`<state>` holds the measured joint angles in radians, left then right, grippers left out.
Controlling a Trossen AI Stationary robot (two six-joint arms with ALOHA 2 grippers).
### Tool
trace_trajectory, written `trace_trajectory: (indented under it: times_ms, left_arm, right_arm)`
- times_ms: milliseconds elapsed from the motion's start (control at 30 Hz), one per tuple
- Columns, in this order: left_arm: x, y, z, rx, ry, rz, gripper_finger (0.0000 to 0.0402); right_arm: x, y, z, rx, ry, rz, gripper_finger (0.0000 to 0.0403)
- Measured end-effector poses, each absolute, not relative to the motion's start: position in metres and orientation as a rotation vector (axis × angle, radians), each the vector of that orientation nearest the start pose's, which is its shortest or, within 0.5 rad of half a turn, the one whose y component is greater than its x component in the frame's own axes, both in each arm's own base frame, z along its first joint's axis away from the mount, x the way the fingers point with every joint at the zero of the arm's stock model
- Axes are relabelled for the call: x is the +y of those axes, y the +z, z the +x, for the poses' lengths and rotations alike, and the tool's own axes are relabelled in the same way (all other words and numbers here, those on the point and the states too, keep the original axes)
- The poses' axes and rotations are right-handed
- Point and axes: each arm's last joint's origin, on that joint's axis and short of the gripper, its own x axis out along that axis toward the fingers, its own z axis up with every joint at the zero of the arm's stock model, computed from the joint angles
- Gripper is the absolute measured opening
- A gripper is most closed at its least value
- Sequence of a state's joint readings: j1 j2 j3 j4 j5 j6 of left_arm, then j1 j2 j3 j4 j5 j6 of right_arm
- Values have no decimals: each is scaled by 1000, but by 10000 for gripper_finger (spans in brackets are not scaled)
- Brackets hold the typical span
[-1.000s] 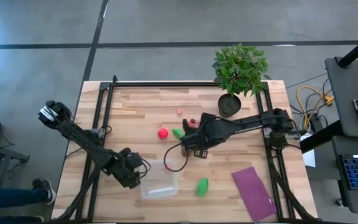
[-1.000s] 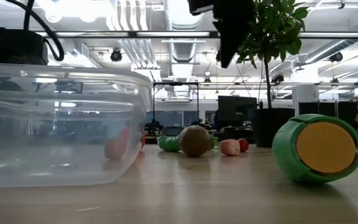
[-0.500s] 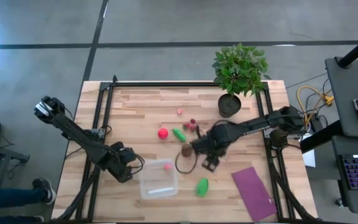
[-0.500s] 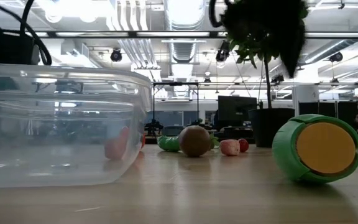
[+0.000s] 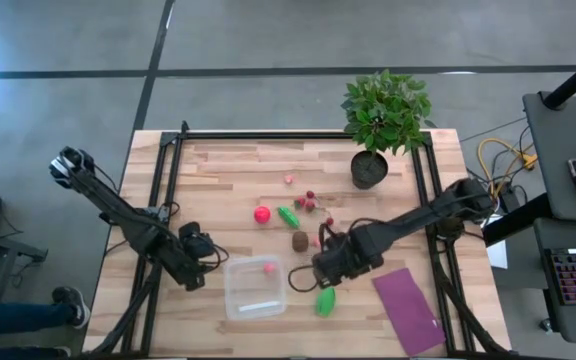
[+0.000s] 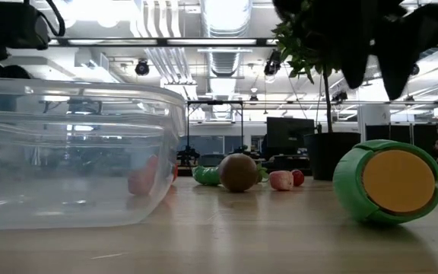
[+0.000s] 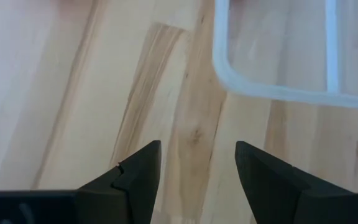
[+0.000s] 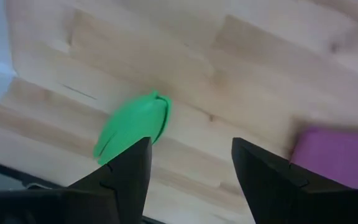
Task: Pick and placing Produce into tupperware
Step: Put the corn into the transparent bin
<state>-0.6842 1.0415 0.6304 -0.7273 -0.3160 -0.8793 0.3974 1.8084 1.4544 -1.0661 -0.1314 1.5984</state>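
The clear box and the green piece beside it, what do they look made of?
The clear box looks like thin, glossy, see-through plastic: the room shows through its walls in the low view. The green piece seems smooth moulded plastic, evenly coloured with a flat tan end face, probably a toy.

Two dark jointed arms, black looping cables, matte black wedge-shaped jaws on each

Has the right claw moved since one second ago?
Yes. In the high view the right claw has moved away from the potted plant, toward the green piece near the tupperware.
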Motion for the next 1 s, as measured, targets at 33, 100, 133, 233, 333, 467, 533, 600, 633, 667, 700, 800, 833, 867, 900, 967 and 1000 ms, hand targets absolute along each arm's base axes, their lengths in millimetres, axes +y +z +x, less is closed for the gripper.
trace_trajectory:
  times_ms: [33, 100, 133, 233, 333, 467, 533, 600, 633, 667, 700, 800, 833, 867, 900, 967, 1000]
  left_arm:
    - [-103, 203, 141, 1031, 122, -246, 192]
    - [-102, 205, 140, 1021, 111, -234, 192]
    - [-101, 206, 139, 1017, 112, -232, 192]
    - [-99, 207, 136, 1018, 131, -210, 192]
    - [-97, 206, 135, 1025, 133, -169, 192]
    - [-95, 206, 134, 1025, 146, -133, 192]
    - [-95, 206, 134, 1023, 147, -131, 192]
    - [-95, 206, 134, 1024, 137, -112, 192]
    - [-95, 206, 134, 1025, 134, -106, 192]
    - [-95, 206, 134, 1028, 134, -101, 192]
    - [-94, 206, 133, 1035, 139, -94, 192]
    - [-91, 205, 130, 1042, 169, -64, 192]
    - [-90, 205, 129, 1047, 174, -36, 192]
    - [-88, 205, 128, 1048, 182, 1, 192]
    - [-87, 205, 127, 1040, 190, 37, 192]
    - [-84, 206, 126, 1024, 198, 99, 192]
    - [-83, 207, 125, 1021, 198, 108, 192]
  right_arm:
    - [142, 236, 317, 1368, -797, 1108, 215]
    - [150, 236, 313, 1316, -875, 1160, 215]
    - [153, 236, 312, 1291, -913, 1190, 215]
    - [160, 236, 310, 1249, -953, 1246, 215]
    - [168, 236, 309, 1194, -957, 1277, 215]
    - [180, 237, 306, 1087, -962, 1290, 215]
    - [185, 235, 304, 1057, -986, 1305, 215]
    - [191, 235, 301, 1029, -992, 1309, 215]
    - [193, 235, 300, 1013, -991, 1311, 215]
    - [195, 235, 300, 998, -980, 1315, 215]
    - [197, 234, 300, 985, -966, 1320, 216]
    - [203, 229, 300, 954, -959, 1395, 229]
    - [207, 229, 302, 930, -939, 1453, 237]
    - [209, 229, 303, 909, -924, 1502, 245]
    - [211, 228, 303, 897, -921, 1534, 254]
    - [215, 220, 305, 906, -936, 1551, 273]
    - [216, 216, 306, 933, -940, 1553, 281]
